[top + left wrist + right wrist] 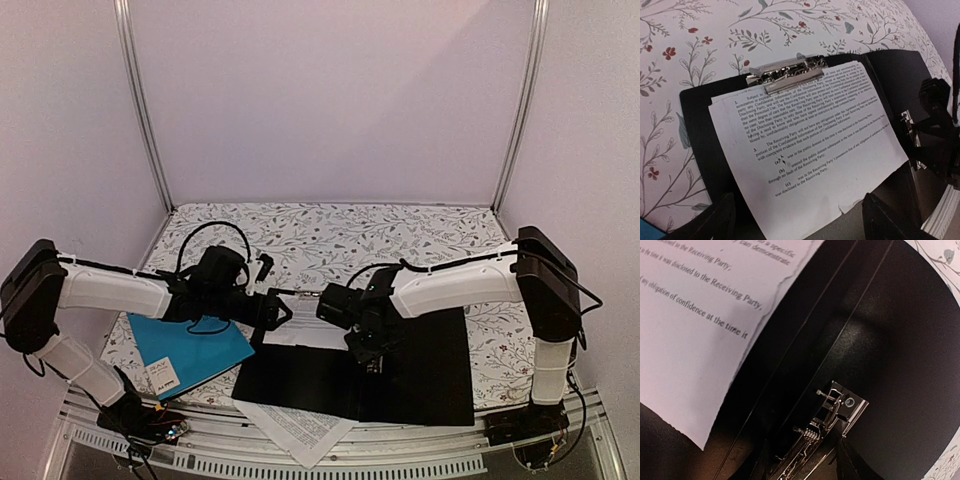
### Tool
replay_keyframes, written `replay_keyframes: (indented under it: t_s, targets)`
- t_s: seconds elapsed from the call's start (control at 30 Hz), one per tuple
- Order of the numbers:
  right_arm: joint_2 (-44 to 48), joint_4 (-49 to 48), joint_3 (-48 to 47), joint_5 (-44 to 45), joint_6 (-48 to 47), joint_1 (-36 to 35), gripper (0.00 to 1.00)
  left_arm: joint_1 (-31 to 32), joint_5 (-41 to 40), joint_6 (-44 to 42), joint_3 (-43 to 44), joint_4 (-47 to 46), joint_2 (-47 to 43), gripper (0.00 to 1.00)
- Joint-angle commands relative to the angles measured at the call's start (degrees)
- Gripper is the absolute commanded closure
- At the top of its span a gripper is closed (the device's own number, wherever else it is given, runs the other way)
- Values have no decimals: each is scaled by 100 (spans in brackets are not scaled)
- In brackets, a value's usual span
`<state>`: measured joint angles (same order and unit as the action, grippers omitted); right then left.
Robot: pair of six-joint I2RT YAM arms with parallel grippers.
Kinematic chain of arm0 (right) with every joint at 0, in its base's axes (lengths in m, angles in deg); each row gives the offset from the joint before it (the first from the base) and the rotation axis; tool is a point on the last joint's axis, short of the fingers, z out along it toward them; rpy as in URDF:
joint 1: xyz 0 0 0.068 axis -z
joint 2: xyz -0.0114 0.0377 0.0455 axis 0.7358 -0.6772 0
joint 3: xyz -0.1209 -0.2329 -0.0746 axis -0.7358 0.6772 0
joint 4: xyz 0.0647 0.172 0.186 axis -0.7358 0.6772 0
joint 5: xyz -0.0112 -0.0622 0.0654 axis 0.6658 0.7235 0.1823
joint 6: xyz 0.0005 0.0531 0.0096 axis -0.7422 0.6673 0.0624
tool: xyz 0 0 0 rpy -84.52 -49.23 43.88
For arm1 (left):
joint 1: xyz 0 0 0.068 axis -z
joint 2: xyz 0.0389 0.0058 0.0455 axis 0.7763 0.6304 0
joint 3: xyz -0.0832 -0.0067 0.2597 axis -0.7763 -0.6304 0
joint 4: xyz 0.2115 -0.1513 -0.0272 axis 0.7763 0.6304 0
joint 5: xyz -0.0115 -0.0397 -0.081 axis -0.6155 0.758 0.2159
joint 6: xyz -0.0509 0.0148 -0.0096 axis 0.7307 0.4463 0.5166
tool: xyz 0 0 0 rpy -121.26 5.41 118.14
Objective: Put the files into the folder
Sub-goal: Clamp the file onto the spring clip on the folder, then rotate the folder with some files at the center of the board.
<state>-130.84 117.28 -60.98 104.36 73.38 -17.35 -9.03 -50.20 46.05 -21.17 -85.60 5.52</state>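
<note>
the black folder [430,385] lies open on the floral table [330,235]; files [300,432] poke past its near edge, a teal folder [190,345] beside it, left.

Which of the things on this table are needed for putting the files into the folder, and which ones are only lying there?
Needed:
- files, lying in the black folder under its silver clip
- one more printed sheet at the table's near edge, probably a file too

Only lying there:
- teal folder
- floral cloth
</note>
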Motion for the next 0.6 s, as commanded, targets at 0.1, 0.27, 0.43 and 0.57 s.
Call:
replay_keyframes:
  t_s: [0.1, 0.27, 0.43, 0.57]
  targets:
    - [-120, -134, 117, 498, 736, 288, 62, 493, -497, 223, -203, 779, 128, 12]
    - [-30, -271, 239, 689, 951, 347, 59, 575, -424, 57, 161, 1017, 736, 12]
    - [153, -308, 380, 874, 1028, 354, 48, 551, -515, -232, 922, 1476, 1587, 12]
    - [452, -414, 489, 925, 931, 364, 38, 456, -508, -359, 1597, 1960, 2097, 12]
